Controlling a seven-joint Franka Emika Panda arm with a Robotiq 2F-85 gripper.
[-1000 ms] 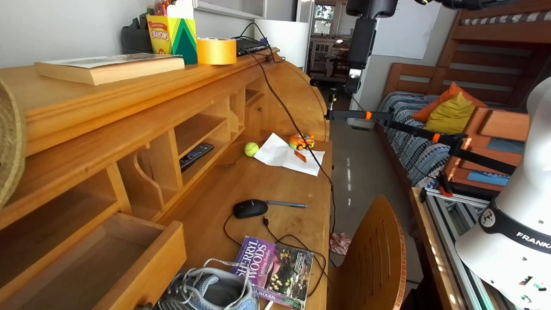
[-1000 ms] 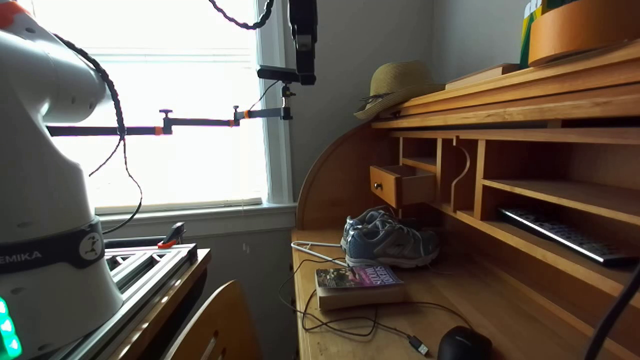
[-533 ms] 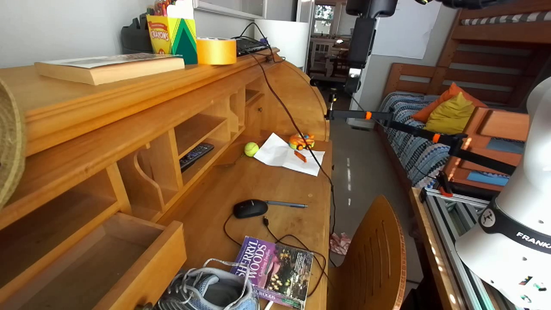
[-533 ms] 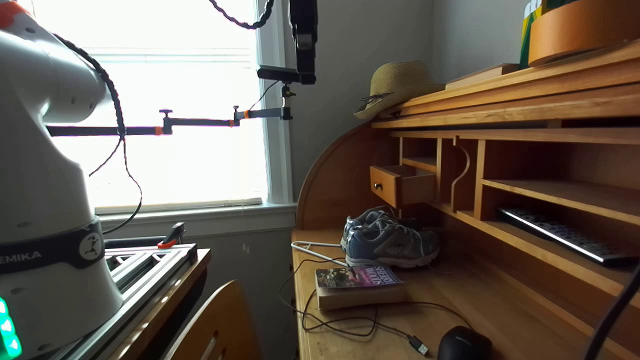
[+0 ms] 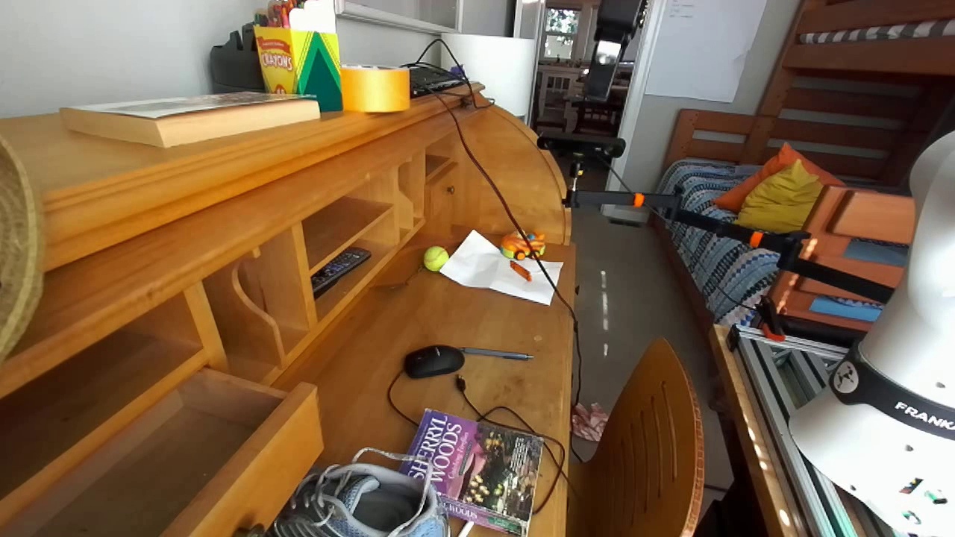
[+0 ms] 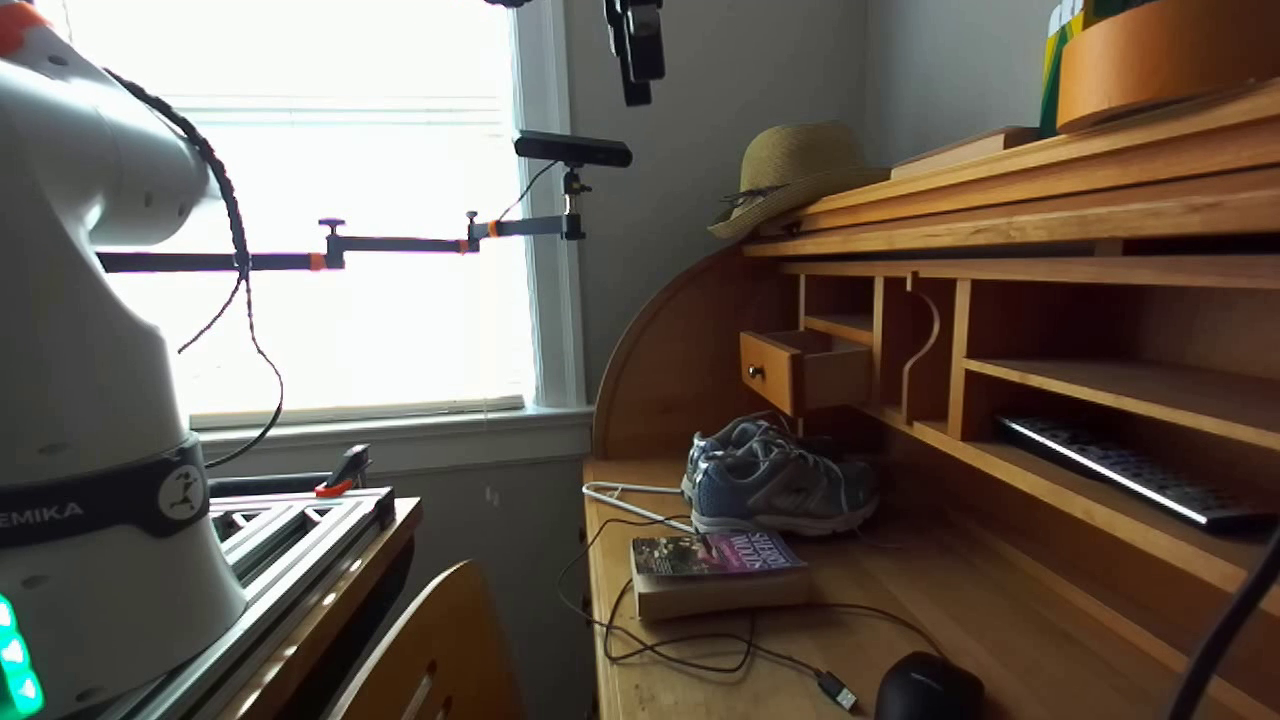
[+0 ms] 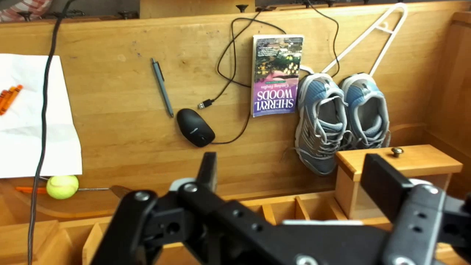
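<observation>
The roll-top desk (image 7: pixel 110 92) stretches across my wrist view, its pigeonholes (image 7: pixel 301 208) low in the frame. My gripper (image 7: pixel 290 156) hangs well above the desktop, spread wide, with nothing between its fingers (image 7: pixel 384 184). Nearest in that view is the small drawer (image 7: pixel 430 160), pulled out at one end of the pigeonholes and partly over a pair of running shoes (image 7: pixel 307 129).

Descending at this spread, I'd risk clipping the drawer's knob (image 7: pixel 397 151) or hooking a shoelace (image 7: pixel 326 145); misjudged depth would be the cause. A low sideways swing could knock the bracket-mounted camera (image 6: pixel 573 150), which looks near the fingertips in one exterior view.

I can't tell the true gap down to the drawer. One finger covers part of its front, the drawer hides a shoe's toe, and in the one exterior view that shows the gripper the frame cuts it off above. The straw hat (image 5: pixel 19 246) is cropped in an exterior view.
</observation>
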